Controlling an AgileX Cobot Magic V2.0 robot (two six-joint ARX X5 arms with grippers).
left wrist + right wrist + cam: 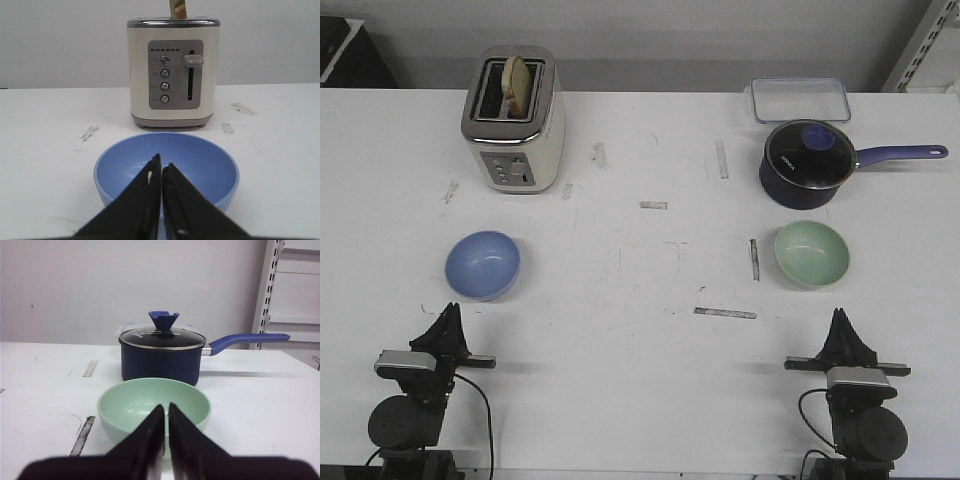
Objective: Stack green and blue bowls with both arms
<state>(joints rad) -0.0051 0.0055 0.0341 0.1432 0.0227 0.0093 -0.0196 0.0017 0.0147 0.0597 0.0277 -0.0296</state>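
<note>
Upright, both mouths up, round with no long axis: blue bowl [482, 265] just in front of the toaster [513, 120], green bowl [811, 254] well to the toaster's right, in front of the saucepan [805, 165]. Left gripper [447, 322] and right gripper [842, 330] pinched closed, empty, nearer than the bowls, tips pointing toward them.

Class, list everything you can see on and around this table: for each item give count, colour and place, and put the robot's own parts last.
Round smooth bowl: one, periwinkle blue, near left of the white table.
Round smooth bowl: one, mint green, near right.
Cream and chrome toaster: one, far left, toast slice in its slot.
Dark blue saucepan with glass lid: one, far right, behind the green bowl.
Clear plastic container: one, behind the saucepan.
Left gripper: black, fingers closed, before the blue bowl.
Right gripper: black, fingers closed, before the green bowl.
</note>
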